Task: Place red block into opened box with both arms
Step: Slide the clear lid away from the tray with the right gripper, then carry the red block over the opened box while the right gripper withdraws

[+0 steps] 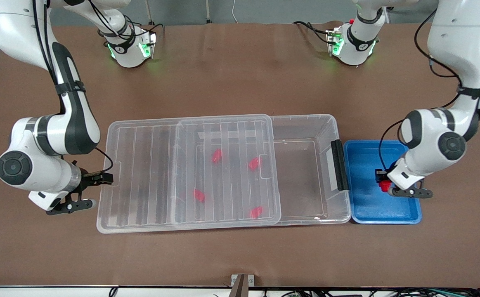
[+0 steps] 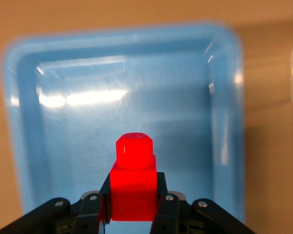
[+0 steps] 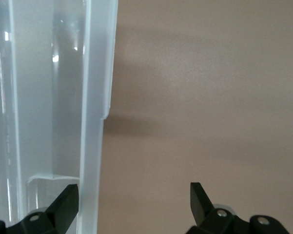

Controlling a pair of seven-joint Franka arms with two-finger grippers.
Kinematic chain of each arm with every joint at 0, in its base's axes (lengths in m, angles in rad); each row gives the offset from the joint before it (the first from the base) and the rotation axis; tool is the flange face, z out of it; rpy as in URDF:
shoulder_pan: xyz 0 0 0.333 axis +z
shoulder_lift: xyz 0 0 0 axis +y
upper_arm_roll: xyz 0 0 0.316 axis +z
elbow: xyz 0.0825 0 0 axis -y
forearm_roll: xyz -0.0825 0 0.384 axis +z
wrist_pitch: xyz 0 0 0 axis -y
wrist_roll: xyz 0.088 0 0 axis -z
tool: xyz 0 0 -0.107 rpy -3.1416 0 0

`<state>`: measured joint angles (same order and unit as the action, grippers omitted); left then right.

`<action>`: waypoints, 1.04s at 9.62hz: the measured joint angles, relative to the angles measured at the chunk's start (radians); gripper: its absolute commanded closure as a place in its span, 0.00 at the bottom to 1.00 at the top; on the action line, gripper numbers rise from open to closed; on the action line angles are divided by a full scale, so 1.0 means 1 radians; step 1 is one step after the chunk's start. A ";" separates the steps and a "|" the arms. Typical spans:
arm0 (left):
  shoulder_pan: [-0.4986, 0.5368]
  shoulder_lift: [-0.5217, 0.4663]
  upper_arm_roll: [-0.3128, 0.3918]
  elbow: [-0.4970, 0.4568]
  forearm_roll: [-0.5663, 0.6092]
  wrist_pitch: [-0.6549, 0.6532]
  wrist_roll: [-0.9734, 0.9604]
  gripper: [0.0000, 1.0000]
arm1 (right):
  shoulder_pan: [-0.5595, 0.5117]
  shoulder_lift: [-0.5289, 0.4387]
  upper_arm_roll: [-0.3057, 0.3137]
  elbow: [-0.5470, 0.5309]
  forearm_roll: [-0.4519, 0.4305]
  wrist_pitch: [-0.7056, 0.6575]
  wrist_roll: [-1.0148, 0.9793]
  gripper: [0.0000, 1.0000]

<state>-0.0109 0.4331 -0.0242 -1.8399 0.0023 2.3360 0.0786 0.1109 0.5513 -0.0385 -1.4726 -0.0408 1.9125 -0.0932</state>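
My left gripper (image 1: 385, 186) hangs low over the blue tray (image 1: 367, 208), shut on a small red block (image 1: 384, 186). The left wrist view shows that red block (image 2: 133, 180) clamped between the fingers of the left gripper (image 2: 132, 209), its narrow end pointing out over the tray (image 2: 63, 146). The clear box (image 1: 306, 119) lies mid-table. Its ribbed lid (image 1: 149, 177) is slid toward the right arm's end, leaving the part by the black clip (image 1: 339, 165) uncovered. My right gripper (image 1: 98, 190) is open at the lid's end. In the right wrist view the lid rim (image 3: 94, 97) passes just inside one finger of the right gripper (image 3: 134, 197).
Several red blocks lie in the box under the lid, such as one (image 1: 217, 155) farther from the front camera and one (image 1: 256, 212) nearer to it. The blue tray stands against the box's clip end. Bare brown table surrounds both.
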 measured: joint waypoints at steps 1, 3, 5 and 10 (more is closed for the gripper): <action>-0.001 -0.037 -0.026 0.056 0.000 -0.079 0.000 1.00 | 0.000 0.000 0.001 0.006 0.000 0.000 0.000 0.00; -0.002 -0.074 -0.091 0.153 0.000 -0.193 -0.018 1.00 | 0.005 -0.021 0.004 0.049 0.000 -0.028 0.053 0.00; -0.004 -0.072 -0.195 0.183 0.019 -0.216 -0.141 1.00 | 0.003 -0.137 0.004 0.082 0.000 -0.130 0.212 0.00; -0.027 0.094 -0.478 0.210 0.322 -0.214 -0.577 1.00 | -0.141 -0.463 -0.062 0.060 0.077 -0.406 0.227 0.00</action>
<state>-0.0381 0.5275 -0.5023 -1.6301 0.3245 2.1216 -0.4984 -0.0298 0.0882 -0.1009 -1.4121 0.0362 1.5069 0.1337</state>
